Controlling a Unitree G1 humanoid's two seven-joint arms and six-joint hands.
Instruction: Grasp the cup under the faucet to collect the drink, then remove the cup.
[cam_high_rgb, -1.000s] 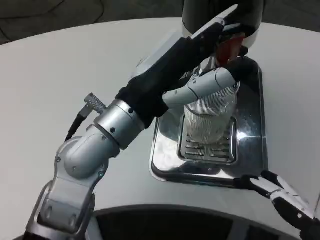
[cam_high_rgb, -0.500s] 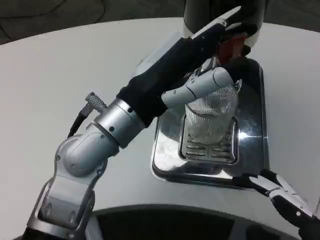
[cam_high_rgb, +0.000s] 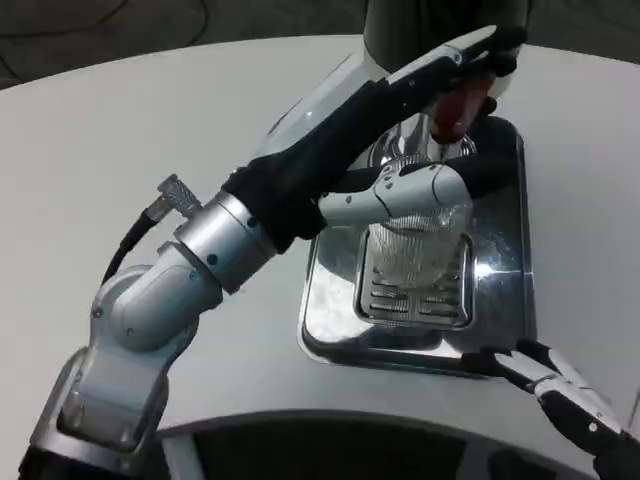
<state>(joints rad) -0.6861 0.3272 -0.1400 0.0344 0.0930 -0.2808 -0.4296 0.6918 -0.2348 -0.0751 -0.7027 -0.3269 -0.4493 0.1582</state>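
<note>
A clear ribbed cup (cam_high_rgb: 418, 245) stands on the slotted grate of the steel drip tray (cam_high_rgb: 335, 300), below the red tap lever (cam_high_rgb: 455, 108) of the dispenser (cam_high_rgb: 400, 25). My left hand (cam_high_rgb: 400, 130) reaches in from the left above the cup. Its thumb (cam_high_rgb: 405, 195) hides part of the cup near the rim, and its fingers (cam_high_rgb: 465, 58) pass above the cup, up by the red lever. The cup's back is hidden by the hand. My right hand (cam_high_rgb: 565, 400) is held above the table's front right edge, fingers apart and holding nothing.
The white table (cam_high_rgb: 150, 130) spreads wide to the left of the tray. The dispenser body rises at the back, close over my left hand. The table's front edge curves just below the tray.
My left forearm has swung a little left and up, and its fingers now stretch further right past the red lever. The cup stays on the grate. The right hand barely moved.
</note>
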